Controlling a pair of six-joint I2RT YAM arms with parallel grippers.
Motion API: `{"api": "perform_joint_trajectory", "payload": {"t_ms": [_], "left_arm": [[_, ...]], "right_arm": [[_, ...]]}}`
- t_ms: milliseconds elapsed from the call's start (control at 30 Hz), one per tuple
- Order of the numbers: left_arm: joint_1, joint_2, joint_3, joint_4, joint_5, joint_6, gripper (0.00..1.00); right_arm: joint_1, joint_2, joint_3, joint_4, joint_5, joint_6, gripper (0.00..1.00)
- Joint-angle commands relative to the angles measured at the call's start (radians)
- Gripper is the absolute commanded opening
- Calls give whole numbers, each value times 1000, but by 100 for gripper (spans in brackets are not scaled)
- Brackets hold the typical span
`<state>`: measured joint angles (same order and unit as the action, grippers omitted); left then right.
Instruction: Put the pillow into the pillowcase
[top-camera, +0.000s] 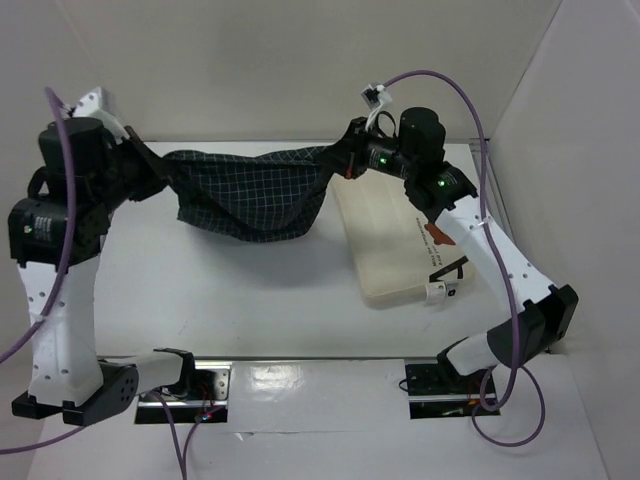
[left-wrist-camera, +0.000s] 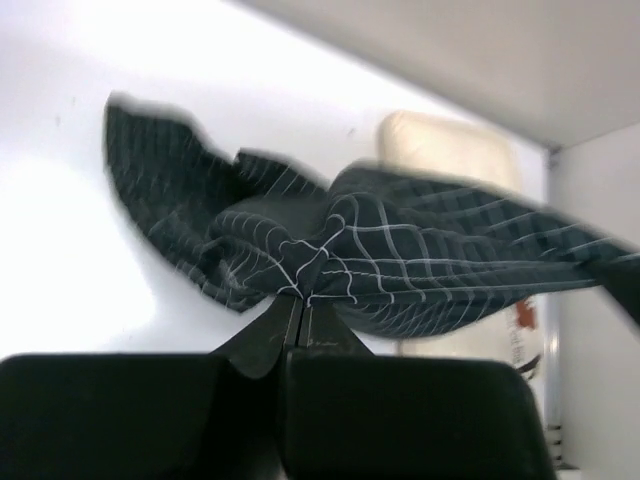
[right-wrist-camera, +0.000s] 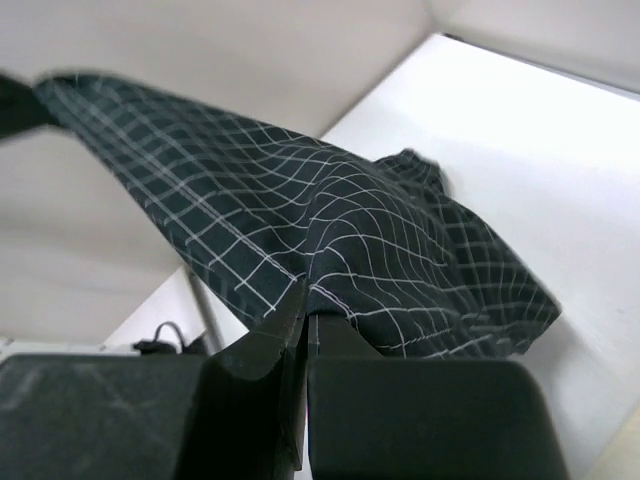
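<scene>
Pillow (top-camera: 380, 250) | partly under right arm (top-camera: 480, 240) | pillowcase (left-wrist-camera: 400, 260) edges blurred

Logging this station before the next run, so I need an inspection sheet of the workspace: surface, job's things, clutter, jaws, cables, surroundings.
Surface: white table, glossy strip at the near edge.
Job's things: pillowcase stretched between both arms, sagging in the middle; pillow flat on the table at right, outside the case.
Clutter: nothing seen.
Grippers: left gripper jaws shut on pillowcase; right gripper the same.
Cables: purple cables loop along both arms.
Surroundings: plain walls on three sides.
</scene>
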<state>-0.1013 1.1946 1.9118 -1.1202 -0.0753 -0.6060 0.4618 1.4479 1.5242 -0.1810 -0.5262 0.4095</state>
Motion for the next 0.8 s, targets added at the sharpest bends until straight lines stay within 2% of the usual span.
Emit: {"api": "perform_joint_trajectory", "payload": {"t_ms": [0,133,300,333,400,433,467,533,567,667,767], "left_arm": [[46,17,222,-76,-162,15,0],[55,45,357,-37,-248,-5,0],[55,175,522,84,-216,18,0],[55,195,567,103,-199,18,0],[55,207,546,164,-172,18,0],[55,218,515,247,-141,8,0],[55,241,457,276,-126,-3,0],[26,305,447,296,-109,-12,0],[-27,383,458,309,-124,-12,0],[-124,506,458,355,-147,18,0],[-202,713,551,365,-164,54,0]], "right_arm": [[-2,-72,63,-106,25,-78,0],[84,-83,73,-155,48,-90,0],[244,-135,53,-228,98,-113,0],[267,-155,35,-239,150,-113,0],[330,-236,-44,-239,211,-101,0],[343,-265,-73,-254,244,-101,0],[363,-315,-126,-268,343,-71,0],[364,-359,-177,-330,444,-40,0],[364,-395,-234,-350,536,-2,0],[353,-452,-367,-403,673,89,0],[325,-483,-458,-422,755,158,0]]}}
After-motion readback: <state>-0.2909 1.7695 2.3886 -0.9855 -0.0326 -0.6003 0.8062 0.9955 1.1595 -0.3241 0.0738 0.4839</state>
